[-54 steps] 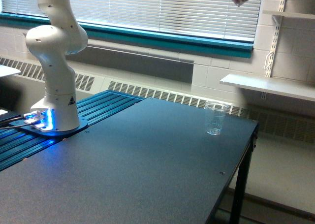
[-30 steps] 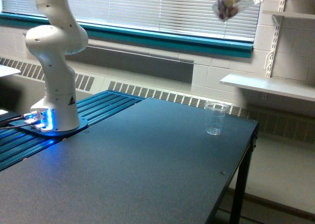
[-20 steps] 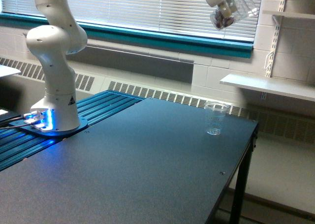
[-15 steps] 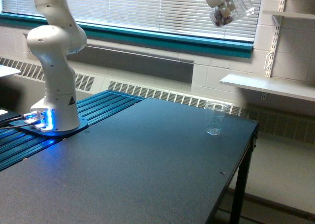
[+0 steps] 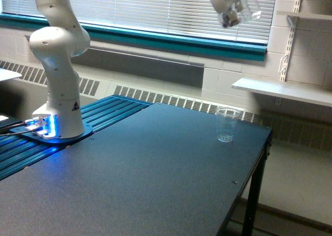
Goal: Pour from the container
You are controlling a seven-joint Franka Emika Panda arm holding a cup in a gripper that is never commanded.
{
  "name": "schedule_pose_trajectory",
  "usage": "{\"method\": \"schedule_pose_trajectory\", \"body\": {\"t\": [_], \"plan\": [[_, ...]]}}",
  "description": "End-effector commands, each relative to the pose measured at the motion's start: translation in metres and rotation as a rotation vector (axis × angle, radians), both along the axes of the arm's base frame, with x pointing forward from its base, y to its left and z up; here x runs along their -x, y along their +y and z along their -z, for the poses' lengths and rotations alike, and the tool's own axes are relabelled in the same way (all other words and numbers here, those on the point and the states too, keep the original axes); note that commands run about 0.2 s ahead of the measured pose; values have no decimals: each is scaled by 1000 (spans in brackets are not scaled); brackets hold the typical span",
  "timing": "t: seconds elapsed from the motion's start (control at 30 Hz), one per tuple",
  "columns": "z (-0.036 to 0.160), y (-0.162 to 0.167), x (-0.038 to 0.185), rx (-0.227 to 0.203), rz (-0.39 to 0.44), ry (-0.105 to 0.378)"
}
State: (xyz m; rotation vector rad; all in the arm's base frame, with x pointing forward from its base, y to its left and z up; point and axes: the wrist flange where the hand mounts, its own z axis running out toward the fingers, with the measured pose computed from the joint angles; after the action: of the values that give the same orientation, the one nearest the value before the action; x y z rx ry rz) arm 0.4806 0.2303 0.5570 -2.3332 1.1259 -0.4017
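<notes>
We've got the tool way up at the top of the exterior view, clamped on the container — tipped sideways, something dark inside. Well below it, another clear cup stands upright on the dark worktop — near the far edge.

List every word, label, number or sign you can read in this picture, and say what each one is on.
No text reads clearly.
Robot base: a small black triangular sticker, its symbol too small to make out.
Cup on the table: faint printed marks on the wall, too small and blurred to read.
Cup in the end effector: no print visible on the held cup.
</notes>
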Motion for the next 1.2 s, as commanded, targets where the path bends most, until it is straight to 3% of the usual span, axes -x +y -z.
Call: {"method": "schedule_pose_trajectory", "body": {"t": [0.03, 0.2, 0.47, 0.6, 1.0, 1.2], "plan": [[35, -11, -5, -52, 123, 90], [62, -15, -5, -61, 171, 131], [117, -4, 2, -5, 181, 179], [137, 4, 6, -2, 191, 210], [173, 34, 18, 4, 199, 263], [184, 48, 23, -41, 242, 322]]}}
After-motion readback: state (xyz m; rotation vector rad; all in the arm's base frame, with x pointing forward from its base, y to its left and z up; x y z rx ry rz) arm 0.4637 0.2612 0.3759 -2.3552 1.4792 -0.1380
